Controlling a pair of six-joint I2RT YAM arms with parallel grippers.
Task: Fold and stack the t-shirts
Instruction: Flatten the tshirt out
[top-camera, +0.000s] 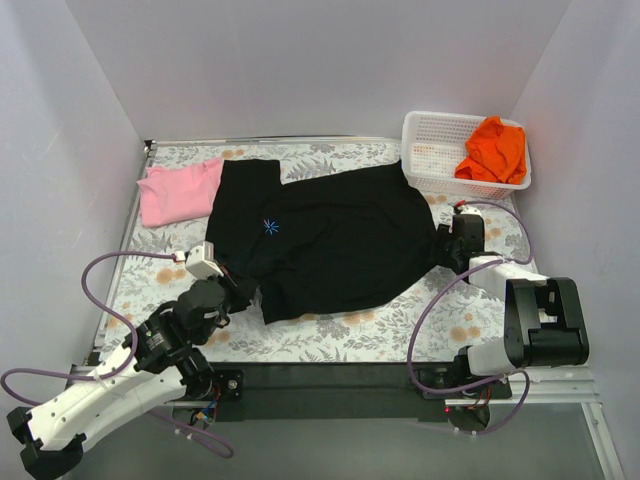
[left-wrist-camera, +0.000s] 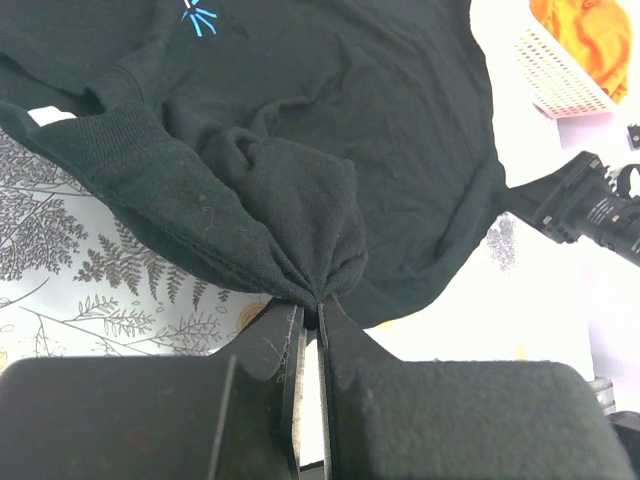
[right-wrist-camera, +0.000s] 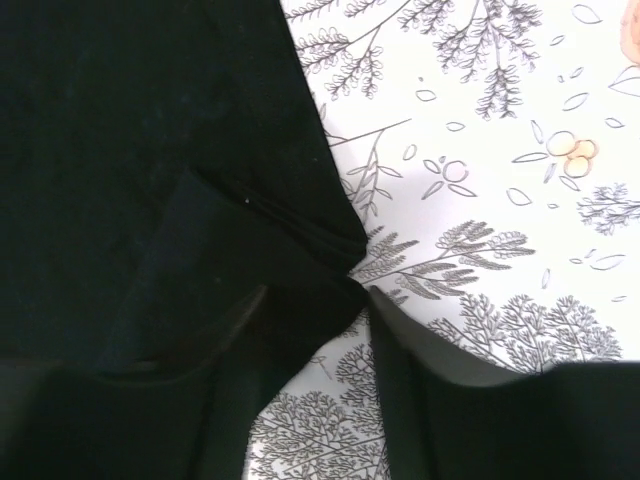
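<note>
The black t-shirt (top-camera: 330, 240) lies spread across the flowered tablecloth, its blue starburst mark (top-camera: 270, 226) toward the left. My left gripper (top-camera: 243, 290) is shut on a bunched fold of its near-left edge (left-wrist-camera: 312, 300). My right gripper (top-camera: 447, 247) sits at the shirt's pointed right corner. In the right wrist view its jaws (right-wrist-camera: 360, 290) stand partly apart, with that corner of black cloth (right-wrist-camera: 120, 120) between the tips and tablecloth showing between the fingers. The pink t-shirt (top-camera: 178, 192) lies flat at the far left. The orange t-shirt (top-camera: 495, 150) is heaped in the basket.
A white mesh basket (top-camera: 430, 150) stands at the far right corner, touching the black shirt's far edge. White walls close in the table on three sides. Purple cables loop beside both arm bases. Bare tablecloth (top-camera: 330, 335) shows along the near edge.
</note>
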